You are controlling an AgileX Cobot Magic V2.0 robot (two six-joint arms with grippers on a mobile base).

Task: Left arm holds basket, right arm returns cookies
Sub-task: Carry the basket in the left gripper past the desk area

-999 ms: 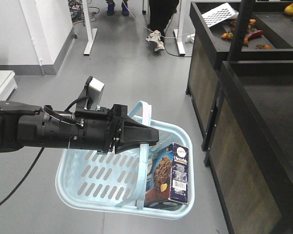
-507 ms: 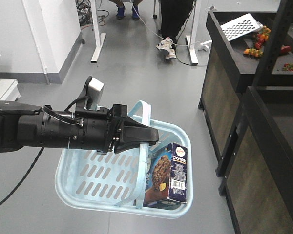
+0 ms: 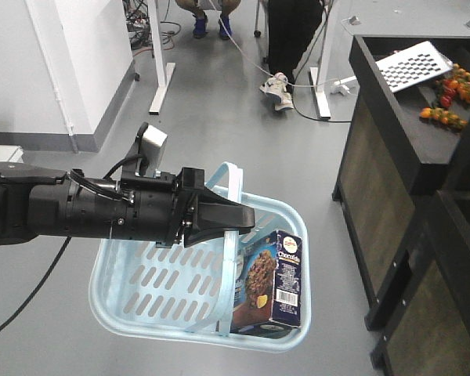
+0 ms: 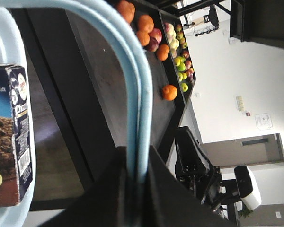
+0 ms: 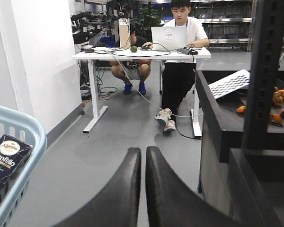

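Exterior front-facing view: the left arm [image 3: 70,211] is stretched level from the left. The left gripper [image 3: 233,222] is clamped on the hoop handle [image 3: 233,266] of the light blue basket [image 3: 141,313], over grey floor [image 3: 219,102]. The cookies [image 3: 278,278] are stood upright at the basket's right end. In the right wrist view the right gripper [image 5: 143,153] is seen with jaws pressed together on nothing. Dark produce shelving [image 3: 407,117] stands at the right.
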